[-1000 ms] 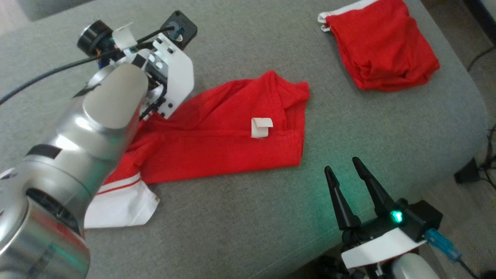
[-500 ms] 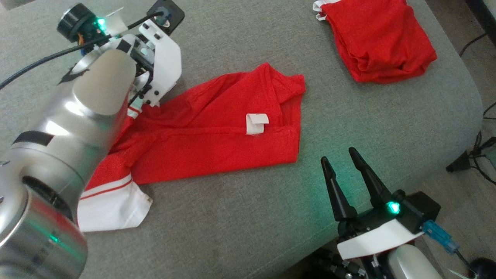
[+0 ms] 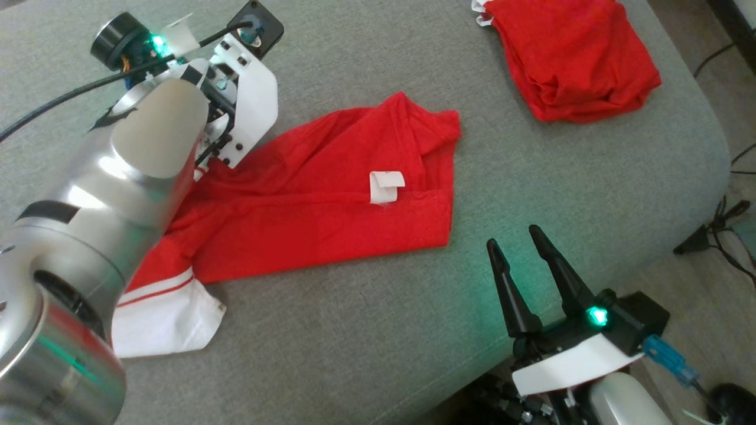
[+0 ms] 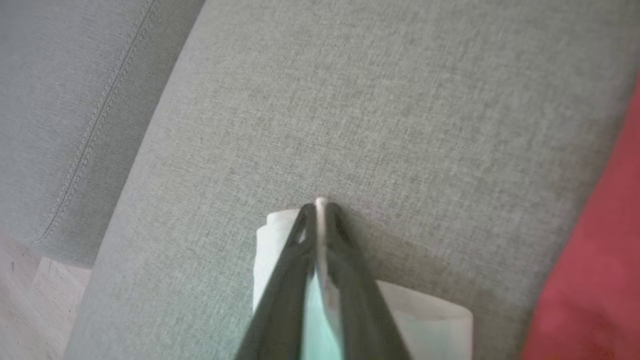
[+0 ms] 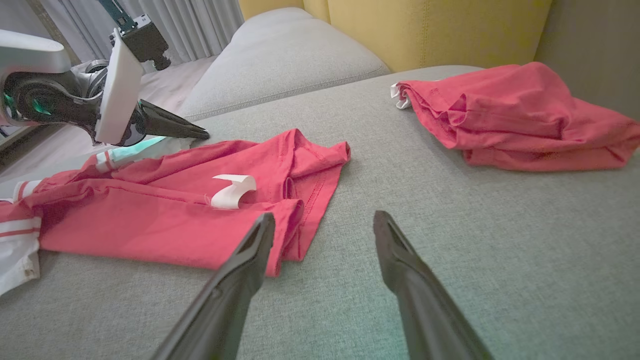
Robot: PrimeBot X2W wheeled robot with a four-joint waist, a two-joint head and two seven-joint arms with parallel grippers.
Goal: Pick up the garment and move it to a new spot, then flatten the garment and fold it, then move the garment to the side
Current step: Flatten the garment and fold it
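The garment (image 3: 307, 206) is red with a white striped hem (image 3: 165, 319) and a white label (image 3: 385, 186). It lies fairly flat, partly folded, across the middle of the grey cushion (image 3: 378, 330). In the left wrist view my left gripper (image 4: 320, 202) is shut, with a white edge of the garment (image 4: 425, 320) pinched between its fingertips. In the right wrist view the left gripper (image 5: 202, 134) rests at the garment's (image 5: 165, 220) far left edge. My right gripper (image 3: 514, 236) is open and holds nothing, near the cushion's front edge, just right of the garment's near corner (image 5: 287, 235).
A second red cloth (image 3: 579, 59) lies bunched at the cushion's far right corner. My left forearm (image 3: 147, 165) covers the garment's left part in the head view. Floor and cables (image 3: 720, 218) lie beyond the right edge. A yellow backrest (image 5: 425, 25) rises behind.
My left gripper's fingers have shut on the garment's white edge. The head camera has shifted a little. The right gripper has stayed open in place.
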